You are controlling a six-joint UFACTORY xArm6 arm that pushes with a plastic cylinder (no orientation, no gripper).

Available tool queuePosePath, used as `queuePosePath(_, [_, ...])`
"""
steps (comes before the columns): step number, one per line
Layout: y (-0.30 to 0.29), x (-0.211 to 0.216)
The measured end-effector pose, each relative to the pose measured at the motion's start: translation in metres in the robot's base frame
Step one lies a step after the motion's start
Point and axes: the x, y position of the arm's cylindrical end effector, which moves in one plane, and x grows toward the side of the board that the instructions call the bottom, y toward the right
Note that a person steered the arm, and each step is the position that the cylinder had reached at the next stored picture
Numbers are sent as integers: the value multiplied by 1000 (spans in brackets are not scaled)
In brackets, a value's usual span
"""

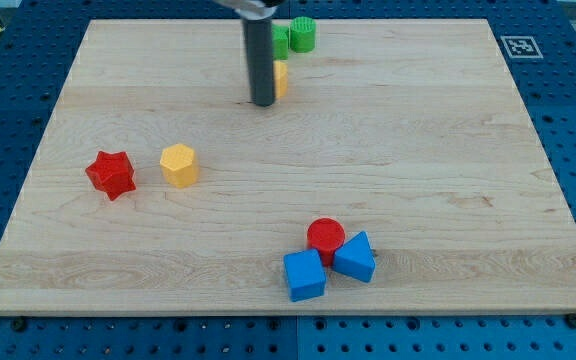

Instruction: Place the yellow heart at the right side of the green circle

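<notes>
My tip point(262, 102) sits near the view's top centre, just left of a yellow block point(281, 78) that is mostly hidden behind the rod; I take it for the yellow heart, though its shape cannot be made out. The green circle point(303, 35) stands at the top edge of the board, up and right of the yellow block. Another green block point(280, 41) lies just left of the circle, partly hidden by the rod, directly above the yellow block.
A yellow hexagon point(179, 164) and a red star point(110, 174) lie at the view's left. A red circle point(325, 237), a blue cube point(304, 275) and another blue block point(355, 258) cluster at the bottom centre. The wooden board point(468, 150) rests on a blue perforated table.
</notes>
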Motion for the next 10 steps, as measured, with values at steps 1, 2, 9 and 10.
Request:
queuePosePath(1, [5,-3])
queuePosePath(2, [-47,-3])
queuePosePath(9, [90,-8])
queuePosePath(10, [91,-42])
